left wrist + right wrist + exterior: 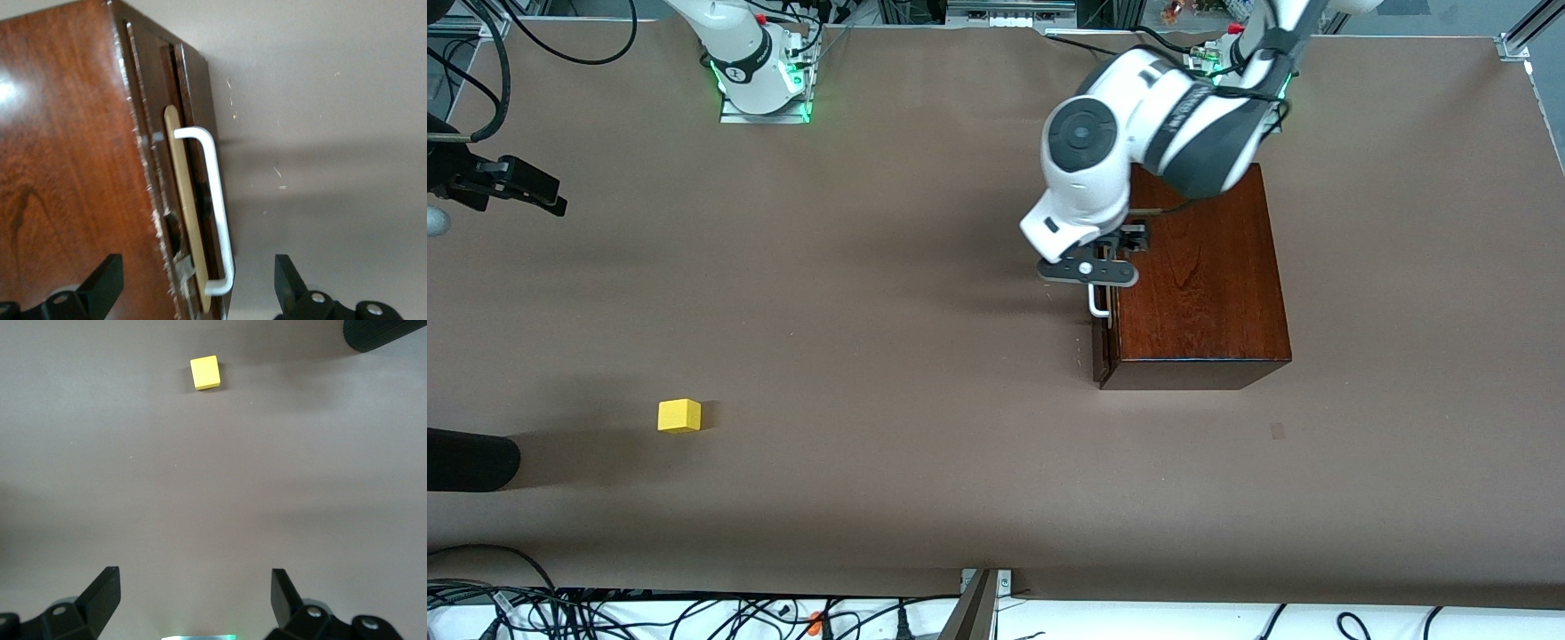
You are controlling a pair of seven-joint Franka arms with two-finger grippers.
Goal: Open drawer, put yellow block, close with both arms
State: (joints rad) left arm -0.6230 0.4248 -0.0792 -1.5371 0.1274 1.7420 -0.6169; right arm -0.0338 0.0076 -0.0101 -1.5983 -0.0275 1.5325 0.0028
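The wooden box [1196,284] sits on the brown desk [889,293] toward the left arm's end, and everything here is placed against it. Its drawer [1103,347] faces the right arm's end of the desk; in the left wrist view a narrow gap shows between the dark drawer front [200,167] and the box body, with a strip of pale wood on the front behind the handle, and the drawer is shut. The white U-shaped handle [1099,304] projects from that front. The left arm [1138,124] bends down over the box's top, and the left gripper [1096,267] hangs directly over the handle at the drawer's front edge; its fingers [103,283] are spread wide, one over the box top and one over bare desk, with the handle [217,207] between them and untouched. The yellow block [679,415] lies flat on the desk well apart from the box, toward the right arm's end and nearer the front camera than the box. The right gripper [516,187] waits over bare desk at the right arm's end, far from the box, its fingers [100,593] released and holding nothing, the block [205,373] lying apart from them.
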